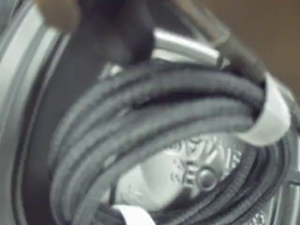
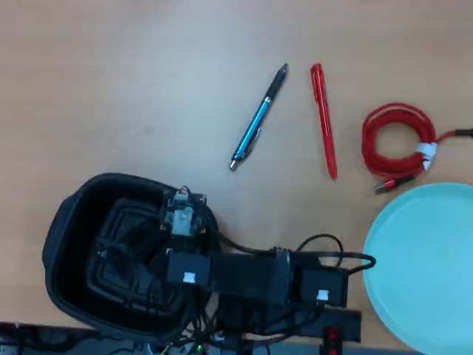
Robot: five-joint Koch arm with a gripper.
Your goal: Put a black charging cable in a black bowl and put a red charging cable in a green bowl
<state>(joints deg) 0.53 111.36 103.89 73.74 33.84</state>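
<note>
The black charging cable (image 1: 159, 108) fills the wrist view as a coil with a white tie band (image 1: 272, 117), hanging close to the camera over the ridged, embossed base of the black bowl (image 1: 201, 164). My gripper (image 1: 117, 51) shows as a dark blurred finger pressed on the top of the coil. In the overhead view the arm reaches left into the black bowl (image 2: 74, 200), and my gripper (image 2: 137, 248) is inside it, hiding the cable. The red charging cable (image 2: 395, 140) lies coiled on the table at the upper right, just above the green bowl (image 2: 429, 266).
A blue pen (image 2: 259, 118) and a red pen (image 2: 324, 118) lie on the wooden table between the two bowls, further up in the overhead view. The arm's base and wires (image 2: 295, 285) sit along the bottom edge.
</note>
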